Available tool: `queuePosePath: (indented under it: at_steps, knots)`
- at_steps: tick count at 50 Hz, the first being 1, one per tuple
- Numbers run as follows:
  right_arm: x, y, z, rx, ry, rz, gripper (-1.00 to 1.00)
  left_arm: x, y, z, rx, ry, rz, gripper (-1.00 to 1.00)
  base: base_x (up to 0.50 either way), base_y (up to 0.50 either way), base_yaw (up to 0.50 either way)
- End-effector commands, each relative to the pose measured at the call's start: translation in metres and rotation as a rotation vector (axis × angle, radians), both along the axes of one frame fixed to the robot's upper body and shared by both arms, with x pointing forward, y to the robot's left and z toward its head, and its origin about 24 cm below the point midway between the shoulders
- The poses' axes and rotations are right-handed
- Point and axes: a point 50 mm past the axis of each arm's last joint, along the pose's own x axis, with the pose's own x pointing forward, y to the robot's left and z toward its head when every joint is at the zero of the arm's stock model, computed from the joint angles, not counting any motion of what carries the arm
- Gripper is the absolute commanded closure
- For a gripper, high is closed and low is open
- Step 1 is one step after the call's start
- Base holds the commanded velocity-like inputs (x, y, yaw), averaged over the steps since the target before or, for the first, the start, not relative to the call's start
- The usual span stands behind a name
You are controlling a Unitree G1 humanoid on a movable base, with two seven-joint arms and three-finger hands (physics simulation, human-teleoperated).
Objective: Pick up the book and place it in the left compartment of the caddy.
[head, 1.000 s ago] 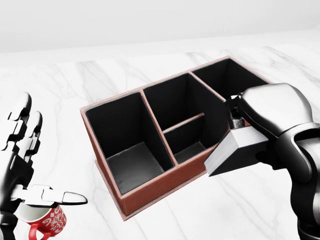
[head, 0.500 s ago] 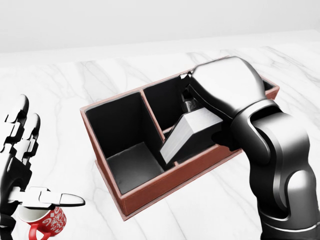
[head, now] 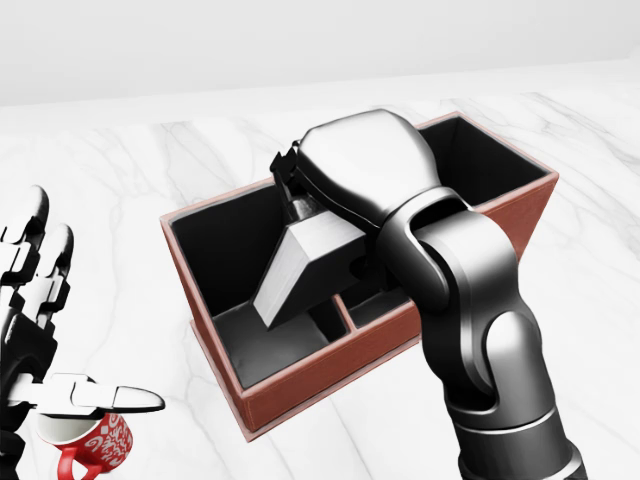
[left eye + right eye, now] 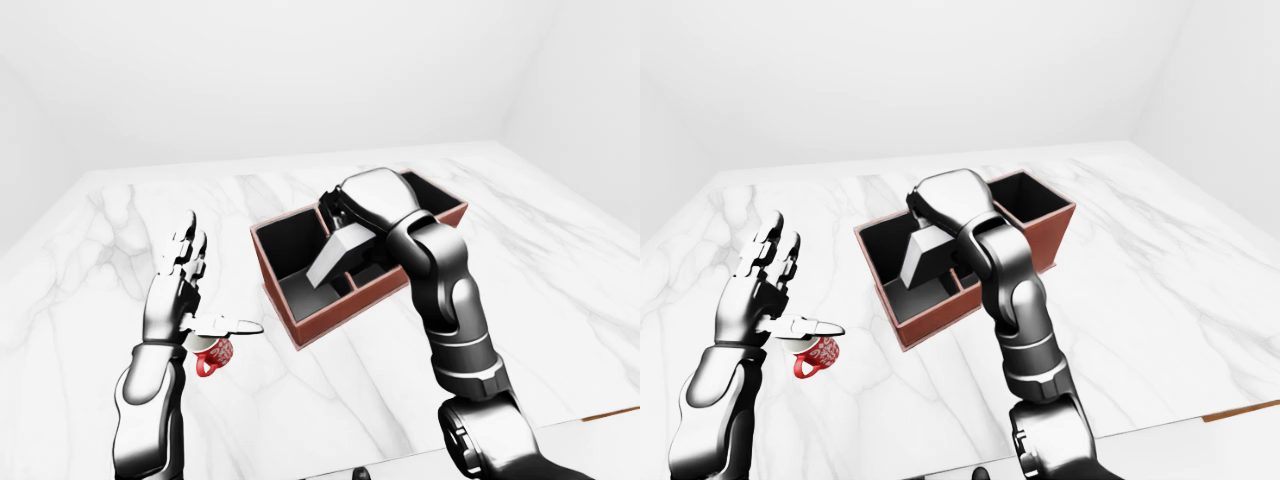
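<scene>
Book (image 3: 300, 268): grey, tilted, held above the left compartment of the caddy, lower end dipping into it.
Left hand (image 3: 40, 330): at the head view's left edge, fingers spread, holding nothing.
Mug (image 3: 88, 443): red and white, just below the left hand.
Caddy (image 3: 330, 375): red-brown walls, black inside, on the marble table (image 3: 150, 180).
Right hand (image 3: 350, 180): over the caddy, gripping the book's upper end.
</scene>
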Motion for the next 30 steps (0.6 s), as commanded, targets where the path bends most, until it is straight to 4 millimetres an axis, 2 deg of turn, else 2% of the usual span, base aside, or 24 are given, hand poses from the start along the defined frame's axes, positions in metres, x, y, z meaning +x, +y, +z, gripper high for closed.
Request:
queuePosePath:
  at_steps: [1, 6, 8, 16, 30]
  knots:
    - [0.004, 0.015, 0.003, 0.068, -0.103, 0.016, 1.0, 0.001, 0.003, -0.003, -0.008, 0.014, 0.008, -1.0, 0.0, 0.0, 0.0]
    - [-0.021, 0.001, 0.012, 0.122, -0.193, 0.017, 1.0, 0.002, 0.004, -0.007, -0.015, 0.031, 0.012, -1.0, 0.0, 0.0, 0.0]
    - [-0.026, -0.001, 0.013, 0.128, -0.198, 0.021, 1.0, 0.002, 0.004, -0.007, -0.016, 0.031, 0.012, -1.0, 0.0, 0.0, 0.0]
    - [-0.001, 0.017, -0.002, 0.11, -0.177, 0.01, 1.0, 0.002, 0.005, -0.009, -0.02, 0.039, 0.012, -1.0, 0.0, 0.0, 0.0]
    - [0.016, 0.032, -0.013, 0.1, -0.162, 0.015, 1.0, 0.0, 0.006, -0.009, -0.026, 0.037, 0.014, -1.0, 0.0, 0.0, 0.0]
